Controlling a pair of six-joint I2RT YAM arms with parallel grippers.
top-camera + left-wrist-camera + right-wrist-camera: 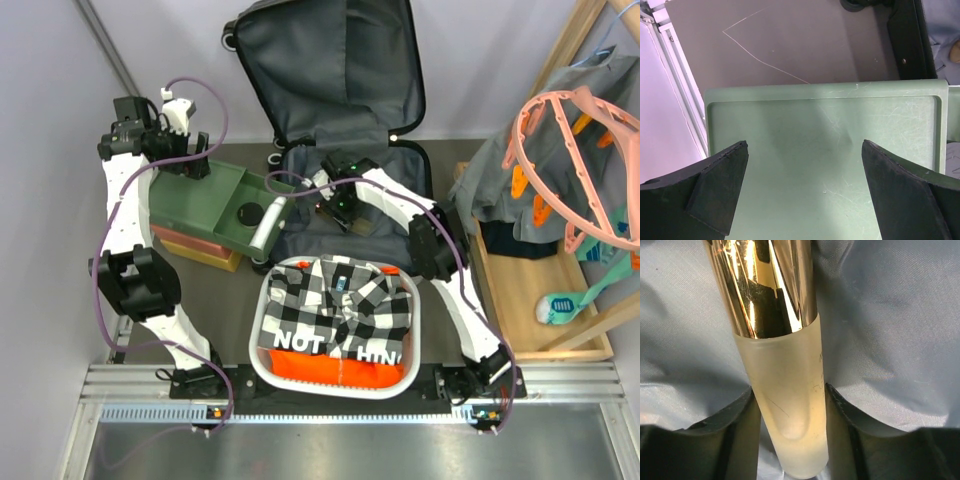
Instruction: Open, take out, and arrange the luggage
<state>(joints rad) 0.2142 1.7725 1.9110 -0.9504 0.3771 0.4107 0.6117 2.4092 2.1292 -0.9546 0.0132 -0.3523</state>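
The luggage (330, 70) lies open at the back of the table, with its lid upright and its dark grey lining showing. My right gripper (340, 205) reaches into the lower half. In the right wrist view it (790, 405) is shut on a frosted glass bottle (790, 415) with a gold cap (765, 285), one finger touching each side, above the grey lining (890, 315). My left gripper (185, 160) hovers over the green tray (200, 200), left of the luggage. Its jaws (805, 145) stand wide open and hold nothing, with bare green tray (825, 115) beneath.
A white basket (262, 340) holding a black-and-white checked shirt (335, 300) sits in front of the luggage. A silver cylinder (268, 225) and a black round item (249, 212) lie at the tray's right end. A wooden rack with hangers (570, 150) and grey clothes stands on the right.
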